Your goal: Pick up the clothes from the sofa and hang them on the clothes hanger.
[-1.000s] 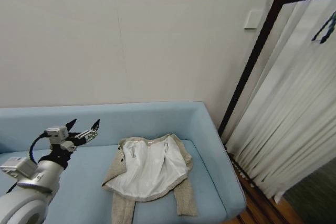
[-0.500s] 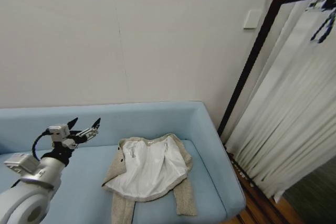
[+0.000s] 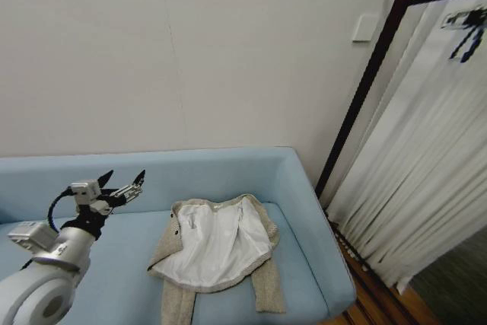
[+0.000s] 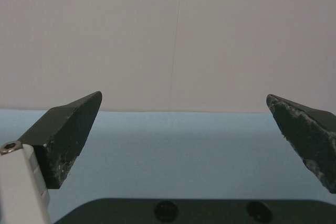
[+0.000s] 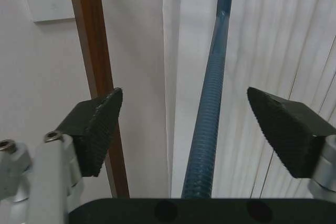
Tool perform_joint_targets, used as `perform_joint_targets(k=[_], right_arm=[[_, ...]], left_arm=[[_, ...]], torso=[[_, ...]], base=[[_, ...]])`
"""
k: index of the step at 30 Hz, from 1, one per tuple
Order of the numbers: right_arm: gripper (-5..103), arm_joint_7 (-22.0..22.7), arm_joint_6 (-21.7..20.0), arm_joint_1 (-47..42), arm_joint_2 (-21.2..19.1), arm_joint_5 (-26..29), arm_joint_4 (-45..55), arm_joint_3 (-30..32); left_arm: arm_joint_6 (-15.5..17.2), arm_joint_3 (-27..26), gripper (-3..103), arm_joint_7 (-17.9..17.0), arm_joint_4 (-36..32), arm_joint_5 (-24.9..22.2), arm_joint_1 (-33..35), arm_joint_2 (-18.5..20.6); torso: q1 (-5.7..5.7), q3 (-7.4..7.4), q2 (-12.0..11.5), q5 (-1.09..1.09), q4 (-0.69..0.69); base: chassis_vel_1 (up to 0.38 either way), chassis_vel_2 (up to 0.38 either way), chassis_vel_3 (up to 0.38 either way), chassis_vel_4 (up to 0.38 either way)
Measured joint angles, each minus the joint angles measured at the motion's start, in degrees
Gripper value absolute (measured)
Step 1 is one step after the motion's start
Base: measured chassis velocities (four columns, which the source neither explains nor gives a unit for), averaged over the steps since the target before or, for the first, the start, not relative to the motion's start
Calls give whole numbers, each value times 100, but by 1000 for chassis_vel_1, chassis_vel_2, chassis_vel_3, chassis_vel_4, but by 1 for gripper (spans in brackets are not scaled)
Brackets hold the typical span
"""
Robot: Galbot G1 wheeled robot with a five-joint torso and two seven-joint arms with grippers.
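So you've got 1 jacket (image 3: 217, 245) on 1 sofa (image 3: 304, 188), right part of the seat, lying open w/ lining up. Collar points at the backrest, long axis runs back-to-front. Left hand (image 3: 123, 180) hovers just left of it, fingers wide. Right hand (image 5: 184, 98) is up by the rack post (image 5: 97, 77), also wide.

Jacket (image 3: 217, 249): fuzzy beige knit cloth, smooth white lining.
Sofa (image 3: 228, 173): matt light-blue cloth.
Rack (image 3: 365, 89): dark brown wood, slight sheen.
Curtain (image 3: 426, 173): white pleated cloth.
Fingers (image 5: 97, 127): black, rough-grained.
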Motion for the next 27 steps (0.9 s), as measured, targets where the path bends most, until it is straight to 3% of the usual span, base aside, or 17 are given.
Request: perform_joint_targets(k=[1,4,11,13,18,27], right_arm=[[71,55,1,-50,-12,15,24,20],[66,106,1,-104,-26,35,41,41],[33,126,5,-143,-59,33,99,50],[33,128,5,-148,-65,30,106,50],[12,140,7,-188,-142,21,185,62],[8,129,9,-255,-256,-22,467,205]], left_arm=[[-20,-8,100,4,14,0,-13,6],[-30,-16,100,4,31,0,-35,14],[-39,16,100,5,36,-6,-78,-1],[-39,19,100,5,35,-7,-82,-2],[-41,22,100,4,40,-9,-103,7],[-54,21,100,8,27,-10,-115,-2]], torso=[[0,0,0,0,0],[0,0,0,0,1],[0,0,0,-1,1],[0,0,0,-1,1],[0,0,0,0,-1],[0,0,1,1,0]], base=[[0,0,0,0],[0,0,0,0],[0,0,0,0],[0,0,0,0],[0,0,0,0],[0,0,0,0]])
